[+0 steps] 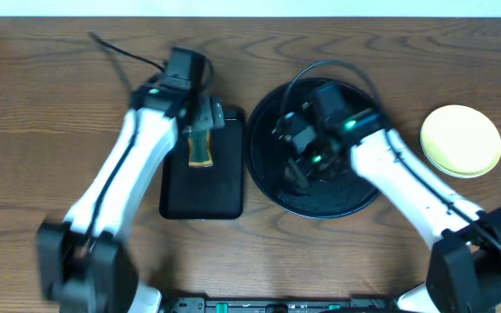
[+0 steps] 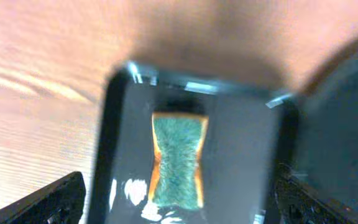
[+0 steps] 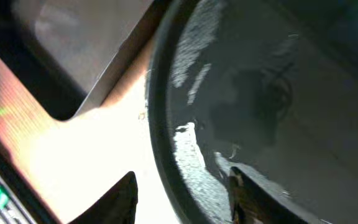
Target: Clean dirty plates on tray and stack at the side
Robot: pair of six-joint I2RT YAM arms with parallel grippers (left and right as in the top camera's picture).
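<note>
Overhead, one yellow plate point(image 1: 460, 140), one tray point(image 1: 266, 186), left claw point(image 2: 182, 202) spread, right claw point(image 3: 179, 193) parted

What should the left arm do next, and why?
Probably lift the left pincer straight up and away. It hangs wide open above the sponge, which lies free on the rectangular tray, so nothing needs holding there.
</note>
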